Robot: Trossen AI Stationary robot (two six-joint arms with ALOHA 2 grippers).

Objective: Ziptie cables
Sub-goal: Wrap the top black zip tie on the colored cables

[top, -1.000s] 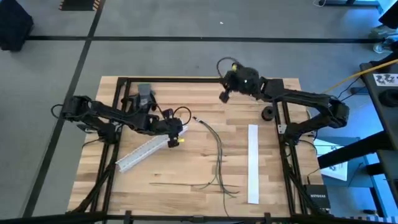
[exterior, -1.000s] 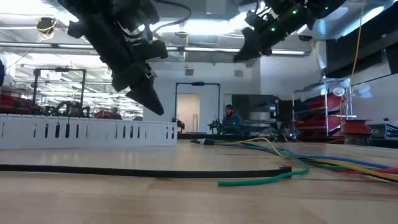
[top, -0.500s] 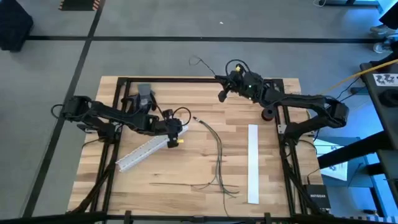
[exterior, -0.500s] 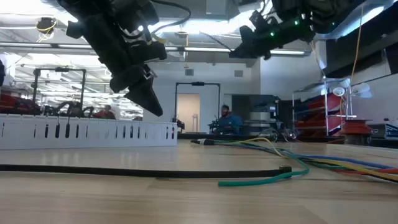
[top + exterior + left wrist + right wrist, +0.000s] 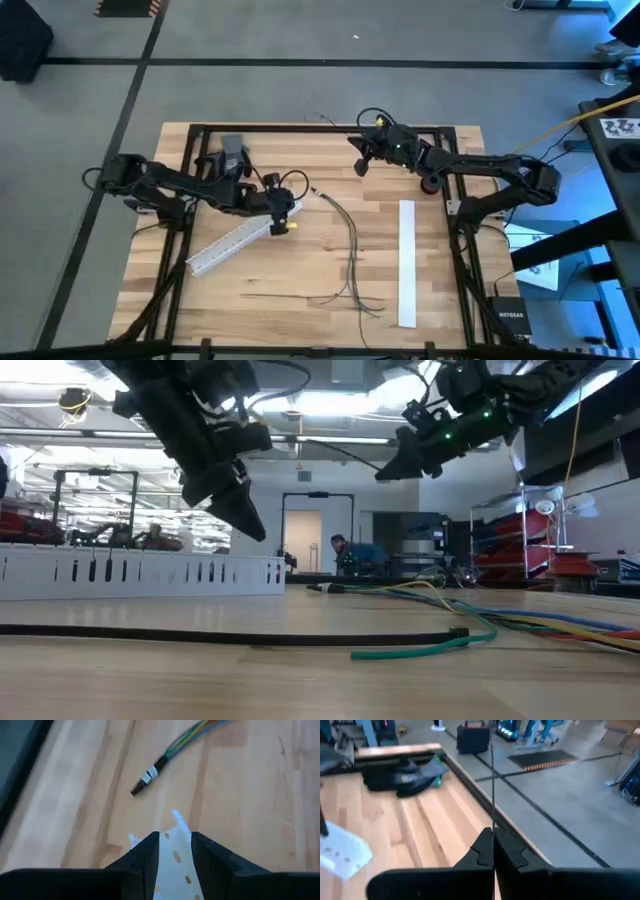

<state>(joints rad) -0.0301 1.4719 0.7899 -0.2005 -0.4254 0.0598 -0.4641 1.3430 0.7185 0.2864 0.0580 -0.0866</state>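
Note:
The cables (image 5: 350, 240) lie loosely bunched on the wooden table's middle. Their sleeved end (image 5: 150, 774) points at a white slotted strip (image 5: 240, 237) that lies aslant at the left. My left gripper (image 5: 280, 217) hovers open just above that strip's far end (image 5: 173, 847), one finger on either side, touching nothing. My right gripper (image 5: 361, 166) hangs in the air near the far edge, shut on a thin dark strand (image 5: 492, 770). In the low view the coloured cables (image 5: 480, 618) and a black strand (image 5: 230, 635) rest on the wood. My right gripper pinches the thin dark strand (image 5: 493, 817) between its two shut fingers. The strand runs straight out past the fingertips, lifted clear of the table, and reaches out over the far edge (image 5: 315, 116).
A plain white strip (image 5: 406, 262) lies along the right side. A grey and dark object (image 5: 232, 155) sits at the far left and a small black round part (image 5: 432, 182) at the far right. A black frame (image 5: 300, 128) borders the table.
My right gripper has come down a little and shifted toward the table's near edge, turning as it went and staying shut on the thin strand. The strand's free end has swung with it.

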